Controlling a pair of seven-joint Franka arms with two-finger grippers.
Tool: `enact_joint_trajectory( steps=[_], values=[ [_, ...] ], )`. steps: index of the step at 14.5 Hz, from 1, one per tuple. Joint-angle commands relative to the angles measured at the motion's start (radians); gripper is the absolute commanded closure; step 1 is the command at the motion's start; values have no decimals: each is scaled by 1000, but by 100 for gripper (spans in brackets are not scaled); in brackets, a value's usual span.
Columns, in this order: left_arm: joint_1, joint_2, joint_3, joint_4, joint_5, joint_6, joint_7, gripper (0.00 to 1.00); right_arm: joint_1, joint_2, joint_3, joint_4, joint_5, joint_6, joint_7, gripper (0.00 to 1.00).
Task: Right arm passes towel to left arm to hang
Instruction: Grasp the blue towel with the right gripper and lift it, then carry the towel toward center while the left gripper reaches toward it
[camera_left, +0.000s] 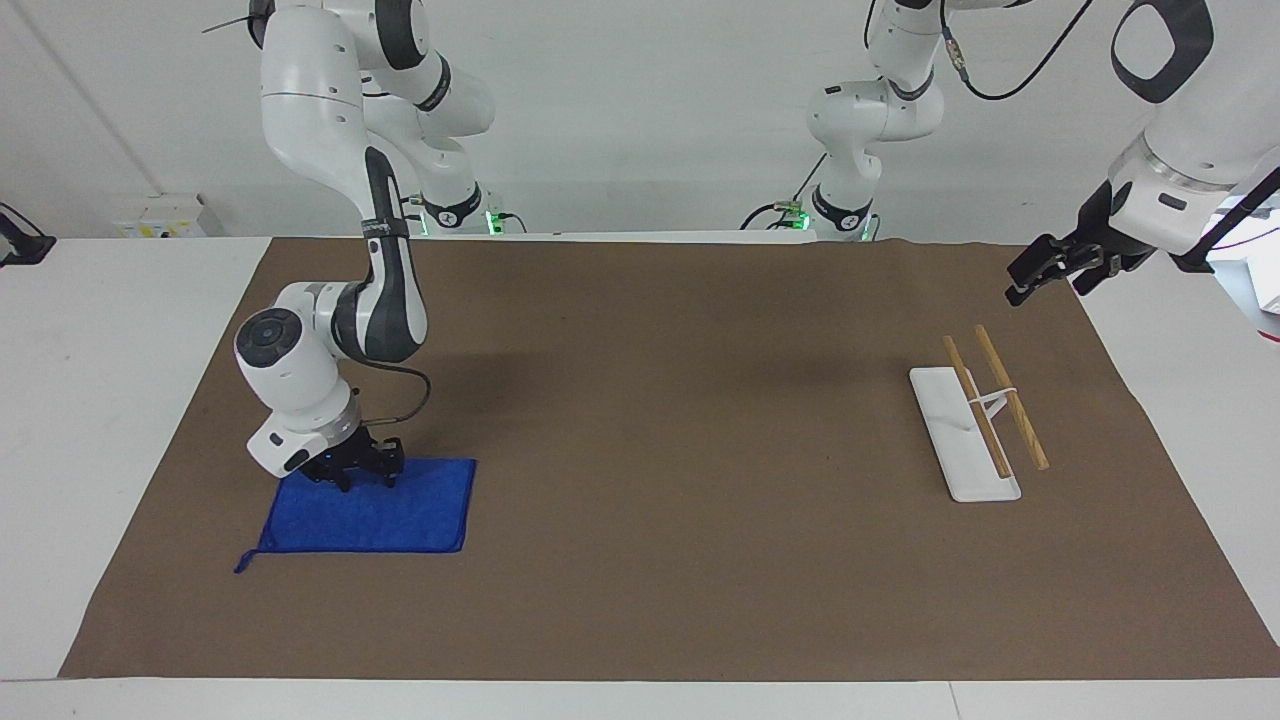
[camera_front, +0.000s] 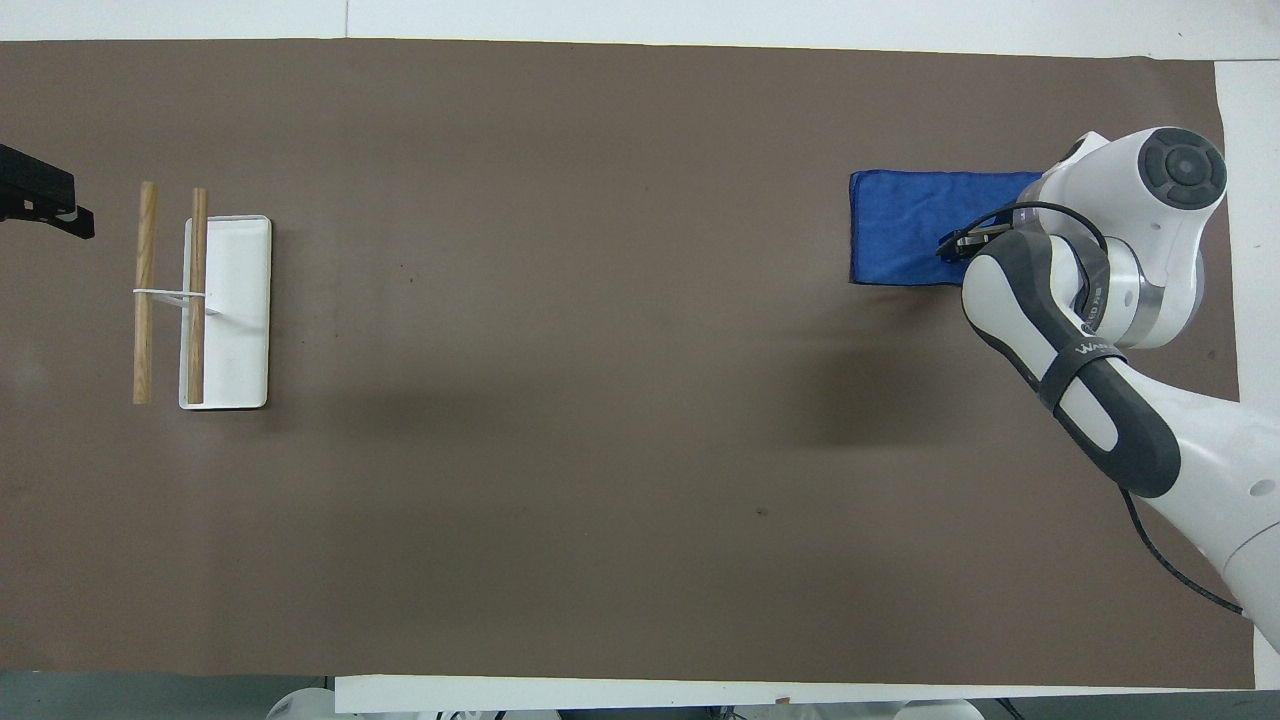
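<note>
The blue towel lies flat on the brown mat at the right arm's end of the table, its little loop at one corner. My right gripper is down on the towel's edge nearest the robots. In the overhead view the right arm's wrist covers that gripper and part of the towel. My left gripper hangs open and empty in the air over the mat's edge, beside the rack, and waits.
A white rack with two wooden rods stands at the left arm's end of the mat. The brown mat covers most of the white table.
</note>
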Motion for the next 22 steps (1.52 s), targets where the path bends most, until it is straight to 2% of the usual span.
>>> enact_joint_trajectory(
  steps=[1,4,9,12,14,18,22],
  values=[
    [13,-35,2,-39,-12,-7,15,0,-3,-5,3,-42,21,16,-36,98],
    [13,-35,5,-39,-12,-6,15,0,-5,-7,3,-39,21,2,-37,100],
    [15,-48,5,-57,-12,-9,25,0,-5,-7,5,162,36,-321,-34,100],
    [27,-48,5,-59,-12,-7,23,0,-2,-45,15,268,213,-543,8,100],
    [29,-48,7,-56,-11,2,12,0,19,-105,37,276,307,-631,172,100],
    [12,-48,4,-65,-11,49,-153,0,99,-163,65,267,463,-694,426,100],
    [-74,-48,-2,-85,-9,105,-455,0,124,-171,69,248,735,-696,617,100]
  ],
)
